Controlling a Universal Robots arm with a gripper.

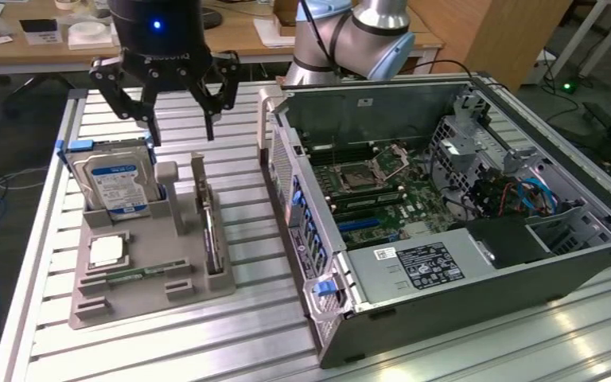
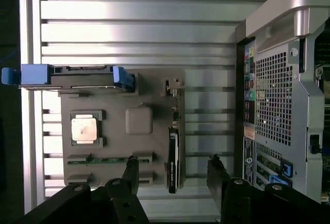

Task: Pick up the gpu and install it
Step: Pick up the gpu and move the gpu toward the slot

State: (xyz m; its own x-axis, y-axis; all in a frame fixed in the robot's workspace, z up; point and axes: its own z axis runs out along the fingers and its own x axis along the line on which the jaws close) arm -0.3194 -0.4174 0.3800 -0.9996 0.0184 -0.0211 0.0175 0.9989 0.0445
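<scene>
The gpu (image 1: 212, 239) stands on edge in the slot on the grey holder tray (image 1: 173, 255) nearest the computer case. It looks like a thin dark strip with a pale bracket end. In the wrist view the gpu (image 2: 174, 158) runs edge-on between my two fingers. My gripper (image 1: 181, 127) hangs open well above the tray's far end, holding nothing. In the wrist view my gripper (image 2: 172, 159) straddles the card from above, with the fingers (image 2: 130, 167) apart from it. The open computer case (image 1: 444, 199) lies beside the tray, its motherboard (image 1: 380, 199) exposed.
A silver hard drive (image 1: 120, 179) with blue clips stands upright in the tray. A square processor (image 1: 106, 251) lies flat there and a narrow green memory stick (image 1: 136, 274) stands on its long edge. The case's rear panel (image 2: 278, 95) rises close beside the tray. All of it rests on a ribbed aluminium table (image 1: 252, 318).
</scene>
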